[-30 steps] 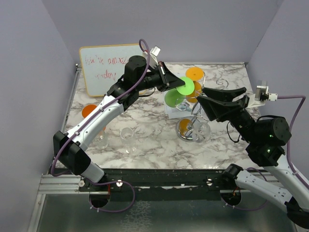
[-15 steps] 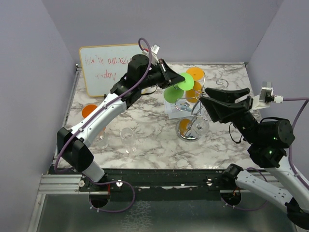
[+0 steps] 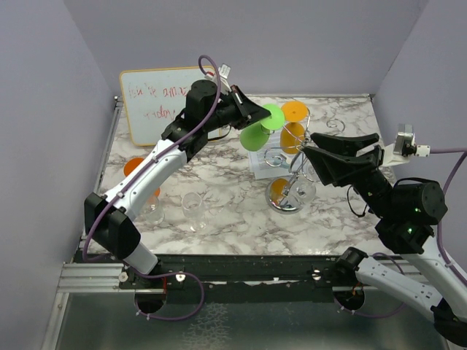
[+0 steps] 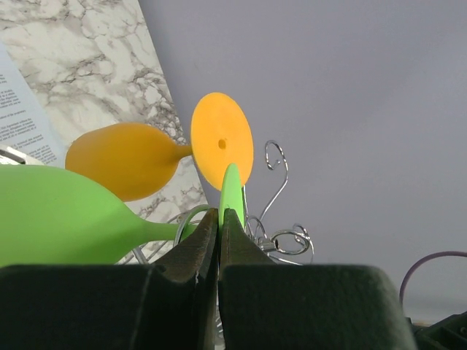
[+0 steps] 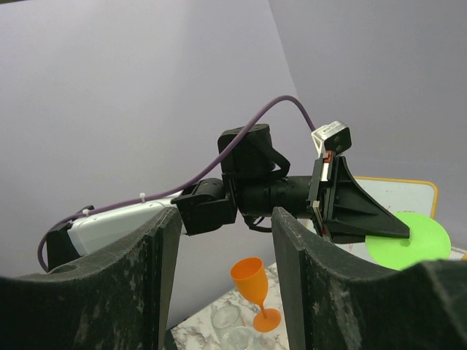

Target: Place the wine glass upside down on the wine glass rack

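My left gripper [image 3: 252, 115] is shut on the flat foot [image 4: 232, 191] of a green wine glass [image 3: 255, 135], held upside down in the air just left of the rack top. Its bowl [image 4: 58, 219] points toward the table. The wine glass rack [image 3: 286, 195] has a chrome disc base, and its curled wire arms [image 4: 284, 235] lie right behind the green foot. An orange wine glass [image 3: 292, 135] hangs upside down on the rack, also in the left wrist view [image 4: 222, 142]. My right gripper [image 3: 302, 144] is open and empty, raised beside the rack, facing the left gripper [image 5: 350, 208].
A whiteboard [image 3: 157, 102] leans at the back left. An orange glass [image 5: 255, 292] stands upright at the table's left [image 3: 135, 168], with clear glasses [image 3: 193, 208] near it. A sheet of paper [image 3: 259, 166] lies beside the rack base. Purple walls close in on three sides.
My left gripper has carried the green glass back and a little to the left. My right arm rose slightly, then stayed still.
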Robot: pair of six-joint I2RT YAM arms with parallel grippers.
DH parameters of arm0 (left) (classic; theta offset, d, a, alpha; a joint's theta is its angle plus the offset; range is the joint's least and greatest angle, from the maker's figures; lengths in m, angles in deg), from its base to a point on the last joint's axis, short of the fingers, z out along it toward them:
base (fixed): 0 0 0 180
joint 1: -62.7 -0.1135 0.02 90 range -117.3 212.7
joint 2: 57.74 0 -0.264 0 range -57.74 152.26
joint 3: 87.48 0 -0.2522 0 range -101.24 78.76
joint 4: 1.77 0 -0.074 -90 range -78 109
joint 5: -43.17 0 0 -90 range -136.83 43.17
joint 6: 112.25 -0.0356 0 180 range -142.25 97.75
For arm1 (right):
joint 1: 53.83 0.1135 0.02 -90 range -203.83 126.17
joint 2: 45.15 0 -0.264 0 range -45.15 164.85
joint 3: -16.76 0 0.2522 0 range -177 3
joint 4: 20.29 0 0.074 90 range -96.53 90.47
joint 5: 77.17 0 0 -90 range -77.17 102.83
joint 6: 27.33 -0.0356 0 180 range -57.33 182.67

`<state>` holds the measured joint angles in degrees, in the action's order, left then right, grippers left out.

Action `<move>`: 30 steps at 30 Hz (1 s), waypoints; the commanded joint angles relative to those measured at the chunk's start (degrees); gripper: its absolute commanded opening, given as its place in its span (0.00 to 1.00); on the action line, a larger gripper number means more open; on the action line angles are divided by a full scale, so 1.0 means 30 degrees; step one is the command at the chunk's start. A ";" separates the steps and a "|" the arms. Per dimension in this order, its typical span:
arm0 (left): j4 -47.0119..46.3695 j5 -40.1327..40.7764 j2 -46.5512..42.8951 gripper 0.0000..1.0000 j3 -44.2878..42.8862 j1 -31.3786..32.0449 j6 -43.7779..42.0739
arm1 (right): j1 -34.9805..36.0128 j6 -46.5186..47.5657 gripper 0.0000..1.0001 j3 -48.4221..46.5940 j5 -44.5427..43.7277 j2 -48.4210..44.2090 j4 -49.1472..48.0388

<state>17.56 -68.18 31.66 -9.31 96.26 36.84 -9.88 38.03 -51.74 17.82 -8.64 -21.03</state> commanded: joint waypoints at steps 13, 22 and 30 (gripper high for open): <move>0.0270 -0.1092 -0.2003 0.00 0.1550 -0.0226 0.0255 | 0.0147 -0.0442 0.58 0.0315 0.0357 0.0036 -0.0256; 0.0448 -0.1633 -0.1653 0.03 0.1728 -0.0120 0.0271 | 0.0147 -0.0604 0.58 0.0389 0.0364 0.0246 -0.0445; 0.1972 -0.1367 -0.1530 0.09 0.1330 -0.0114 -0.0499 | 0.0147 -0.0644 0.58 0.0418 -0.0032 0.0309 -0.0451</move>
<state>20.20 -71.50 27.31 -4.68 96.02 37.06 -9.88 36.69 -51.09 17.84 -7.96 -21.10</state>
